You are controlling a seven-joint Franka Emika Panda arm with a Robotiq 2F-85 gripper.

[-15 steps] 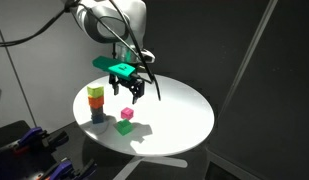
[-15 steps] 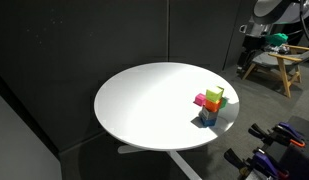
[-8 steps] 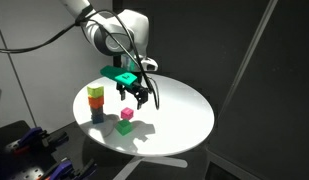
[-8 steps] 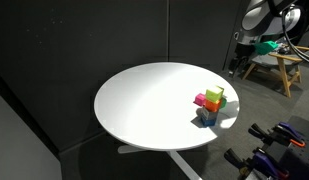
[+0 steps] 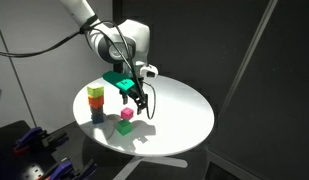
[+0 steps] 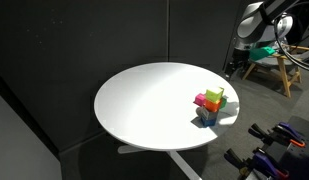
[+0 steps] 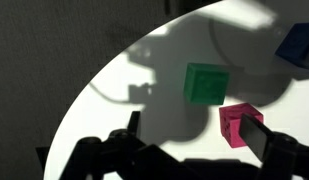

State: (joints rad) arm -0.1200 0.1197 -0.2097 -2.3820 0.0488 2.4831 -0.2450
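My gripper (image 5: pixel 135 103) is open and empty, hanging above the white round table (image 5: pixel 179 115). A magenta block (image 5: pixel 127 114) lies right below it, with a green block (image 5: pixel 124 128) beside that. In the wrist view the magenta block (image 7: pixel 237 125) sits just inside the right finger of the gripper (image 7: pixel 194 130), and the green block (image 7: pixel 206 83) lies further out. A stack of a yellow-green, an orange, a grey and a blue block (image 5: pixel 95 102) stands near the table's edge; its blue block (image 7: pixel 298 40) shows at the wrist view's corner.
The table (image 6: pixel 144 100) stands before dark curtains. In an exterior view the blocks (image 6: pixel 210 105) cluster near the table's edge. A wooden armchair (image 6: pixel 279 65) stands behind the arm. Dark equipment with clamps (image 5: pixel 24 145) sits on the floor beside the table.
My gripper has come down and slightly closer to the magenta block. The blocks have not moved.
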